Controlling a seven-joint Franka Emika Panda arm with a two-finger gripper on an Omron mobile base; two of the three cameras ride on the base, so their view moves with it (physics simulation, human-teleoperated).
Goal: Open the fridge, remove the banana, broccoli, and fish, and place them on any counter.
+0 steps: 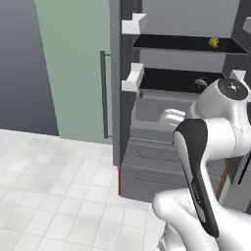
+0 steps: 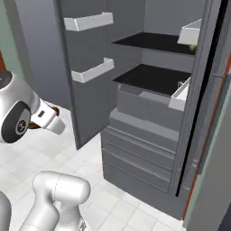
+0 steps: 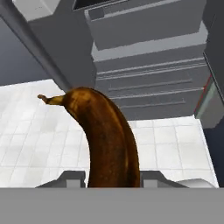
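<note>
Banana (image 3: 109, 140): dark brown, clamped between the fingers (image 3: 72, 178), long axis running up and away from them, stem tip curling left over the white tiled floor (image 3: 26, 131). Fridge (image 3: 144, 52): doors open, ahead of the hand; broccoli (image 1: 214, 42) on the upper shelf at the far right. No table shows, so the carry likely turns away from the fridge.

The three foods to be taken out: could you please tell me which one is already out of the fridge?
The banana, brown and curved, clamped between the jaws over the white floor tiles. The yellow-green broccoli sits on the top shelf, the fish on the shelf below.
</note>
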